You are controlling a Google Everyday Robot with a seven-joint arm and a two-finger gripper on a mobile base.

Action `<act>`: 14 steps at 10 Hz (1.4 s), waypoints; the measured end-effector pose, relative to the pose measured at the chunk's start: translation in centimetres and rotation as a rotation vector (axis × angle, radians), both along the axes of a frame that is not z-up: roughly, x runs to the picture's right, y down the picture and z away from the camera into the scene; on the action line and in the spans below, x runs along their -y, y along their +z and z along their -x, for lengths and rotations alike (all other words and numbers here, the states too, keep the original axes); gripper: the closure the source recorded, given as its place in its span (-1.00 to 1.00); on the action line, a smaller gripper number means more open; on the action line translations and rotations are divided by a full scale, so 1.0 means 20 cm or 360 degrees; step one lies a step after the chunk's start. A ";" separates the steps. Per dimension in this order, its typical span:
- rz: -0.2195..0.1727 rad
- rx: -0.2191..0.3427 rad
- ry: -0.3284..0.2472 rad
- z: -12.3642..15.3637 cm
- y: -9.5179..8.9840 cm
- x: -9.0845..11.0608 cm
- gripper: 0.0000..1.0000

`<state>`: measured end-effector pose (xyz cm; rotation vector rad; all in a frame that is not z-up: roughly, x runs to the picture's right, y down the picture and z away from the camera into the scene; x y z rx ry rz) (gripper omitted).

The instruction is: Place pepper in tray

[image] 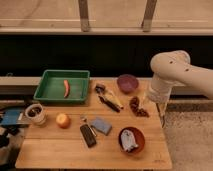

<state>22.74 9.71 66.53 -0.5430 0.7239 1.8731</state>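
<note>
Already the pepper (66, 88) lies in the tray (62, 73), so the gripper (161, 106) hangs apart at the table's (50, 145) right edge, and it is part open.

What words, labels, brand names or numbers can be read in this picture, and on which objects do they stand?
None can be read.
The tray and the pepper inside it: no print visible.
The blue packet and the dark flat object beside it: any print is too blurred to read.
The hand, at the table's right edge: no marking visible.
</note>
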 end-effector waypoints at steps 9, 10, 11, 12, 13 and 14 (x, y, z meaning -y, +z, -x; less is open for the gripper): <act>-0.0176 0.0149 -0.0065 0.24 0.08 0.23 -0.31; -0.0208 0.0194 -0.0088 0.33 0.11 0.28 -0.31; -0.0259 0.0264 -0.0129 0.47 0.15 0.36 -0.31; -0.0304 0.0310 -0.0169 0.57 0.18 0.41 -0.31; -0.0341 0.0357 -0.0201 0.65 0.20 0.47 -0.31; -0.0389 0.0424 -0.0255 0.77 0.22 0.53 -0.31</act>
